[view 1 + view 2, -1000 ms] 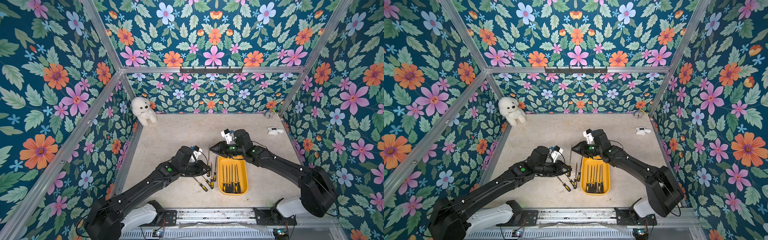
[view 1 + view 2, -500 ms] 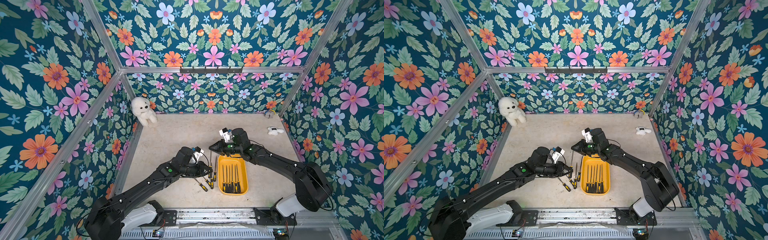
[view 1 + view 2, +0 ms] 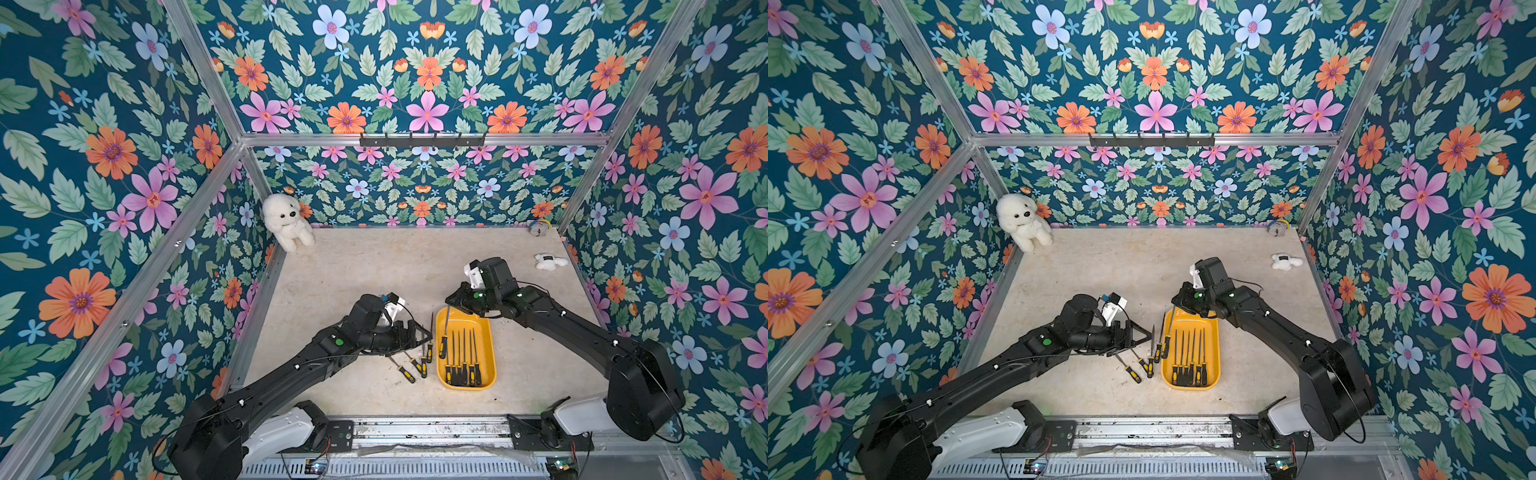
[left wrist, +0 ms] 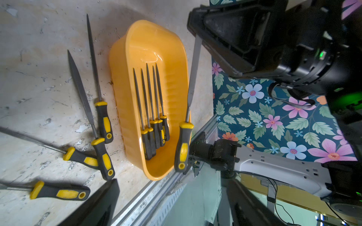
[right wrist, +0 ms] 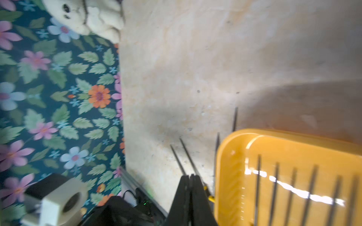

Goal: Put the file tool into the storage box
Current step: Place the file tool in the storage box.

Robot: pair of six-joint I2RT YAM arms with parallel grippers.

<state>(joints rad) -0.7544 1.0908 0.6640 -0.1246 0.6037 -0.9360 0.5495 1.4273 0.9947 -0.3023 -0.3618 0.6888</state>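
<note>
My right gripper (image 3: 451, 300) (image 3: 1177, 300) (image 5: 191, 177) is shut on the blade tip of a file tool (image 3: 444, 338) (image 4: 193, 82). The file hangs steeply with its black-and-yellow handle (image 4: 183, 144) down, at the left rim of the yellow storage box (image 3: 465, 320) (image 3: 1198, 322) (image 4: 148, 45) (image 5: 293, 146). Several files (image 3: 461, 357) lie side by side in the box. Several more files (image 3: 415, 363) (image 4: 101, 121) lie on the table left of it. My left gripper (image 3: 426, 332) (image 3: 1147, 333) (image 4: 172, 182) stands open and empty beside the loose files.
A white plush bear (image 3: 286, 220) sits in the back left corner. A small white toy (image 3: 548, 262) lies by the right wall, and a small round object (image 3: 539, 226) is in the back right corner. Floral walls enclose the table; a metal rail (image 3: 415, 428) runs along the front.
My left gripper has opened and let go of the file. My right gripper has shut on the blade tip and carried the file right, to the box's left rim.
</note>
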